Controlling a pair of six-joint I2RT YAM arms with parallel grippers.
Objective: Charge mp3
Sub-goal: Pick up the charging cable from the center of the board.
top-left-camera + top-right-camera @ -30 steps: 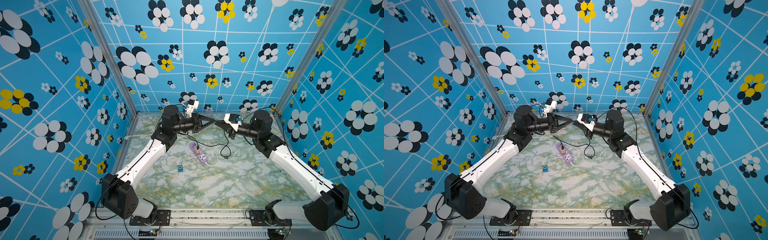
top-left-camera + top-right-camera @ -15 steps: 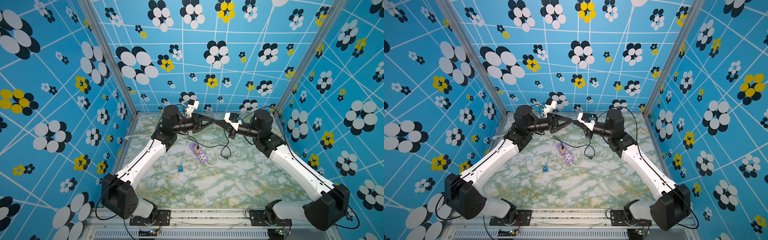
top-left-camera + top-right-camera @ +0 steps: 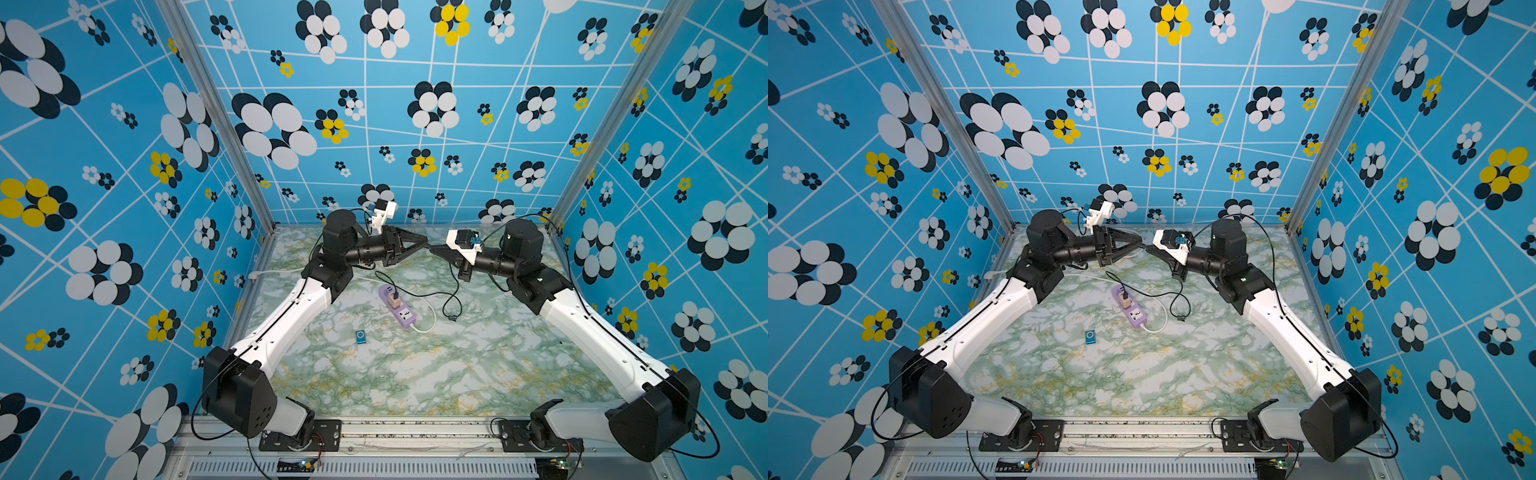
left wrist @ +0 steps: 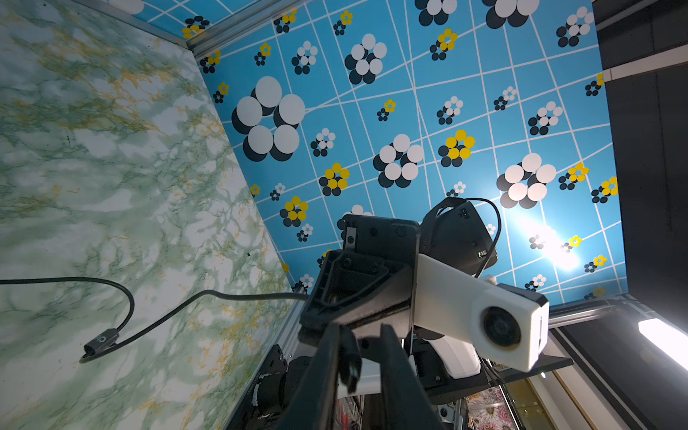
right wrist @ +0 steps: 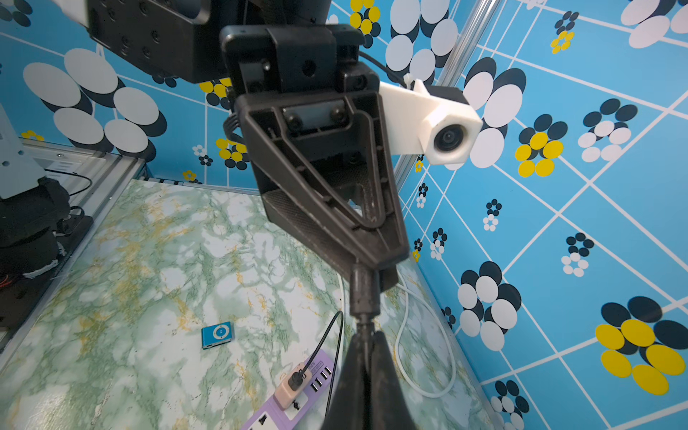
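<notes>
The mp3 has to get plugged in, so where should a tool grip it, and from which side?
Come straight down from above and pinch the mp3 across its two long edges. It lies flat, face up, on the table, so only its thin sides offer purchase; that likely leaves the short ends clear for the cable plug.

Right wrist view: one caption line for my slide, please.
The right gripper pinches the black cable close to the left gripper; the mp3 lies unplugged on the table.

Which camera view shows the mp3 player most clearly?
The right wrist view: the mp3 player lies unobstructed, its pale control ring visible. In both top views it is only a tiny blue rectangle. The left wrist view does not show it.
</notes>
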